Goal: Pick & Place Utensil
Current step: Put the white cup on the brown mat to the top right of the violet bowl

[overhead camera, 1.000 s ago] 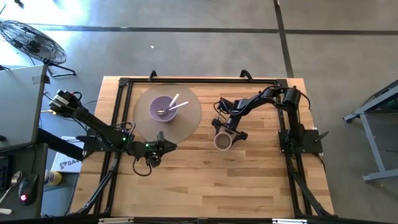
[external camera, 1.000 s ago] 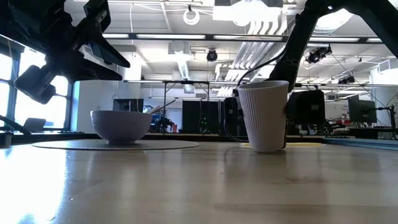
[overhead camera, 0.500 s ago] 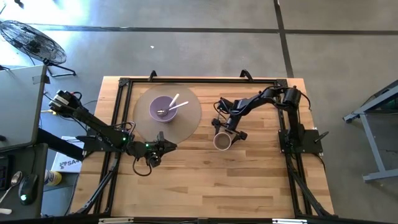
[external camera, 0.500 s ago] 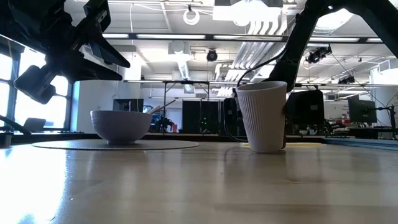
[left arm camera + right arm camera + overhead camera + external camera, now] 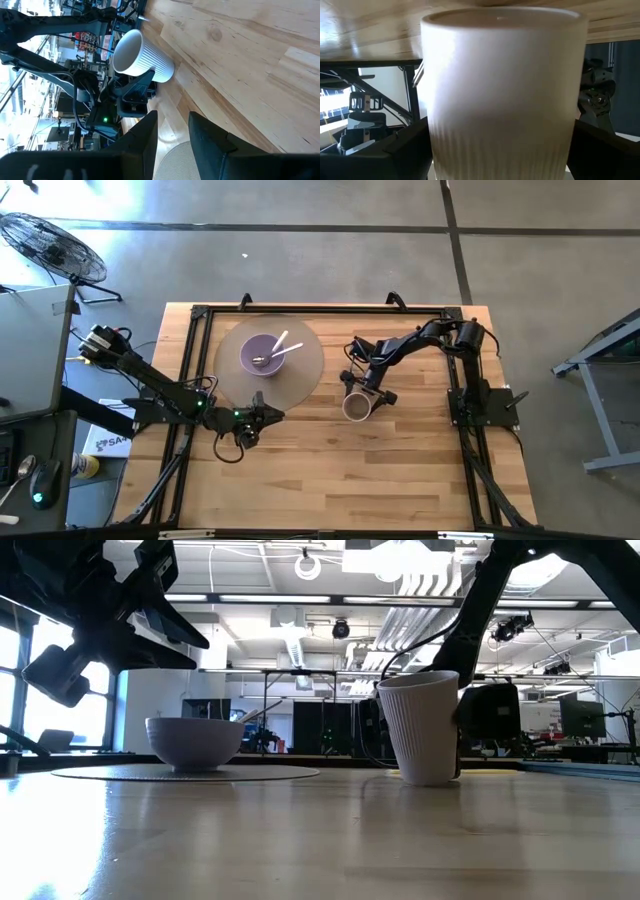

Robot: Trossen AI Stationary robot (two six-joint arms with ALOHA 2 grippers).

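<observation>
A white ribbed cup (image 5: 356, 407) stands a little right of the table's middle and leans slightly in the low view (image 5: 423, 728). My right gripper (image 5: 364, 396) is closed around it. A purple bowl (image 5: 262, 354) rests on a round grey mat (image 5: 305, 370) at the far left. Two pale utensils (image 5: 283, 348) lie in the bowl, handles leaning on its rim. My left gripper (image 5: 272, 416) hovers at the mat's near edge. Its fingers (image 5: 150, 135) stand a narrow gap apart with nothing between them. My right gripper holds the cup's ribbed side wall (image 5: 437, 150) between its two fingers (image 5: 405, 150), one on each side of the cup. The fingers come at it roughly level from the table's far side. The cup's base (image 5: 430, 780) looks to be on the table, the rim leaning a little.
Black frame rails (image 5: 200, 315) run along the table's left, far and right sides. Bare wooden tabletop (image 5: 350, 470) stretches across the near half. The right arm's base (image 5: 470, 395) stands at the right edge.
</observation>
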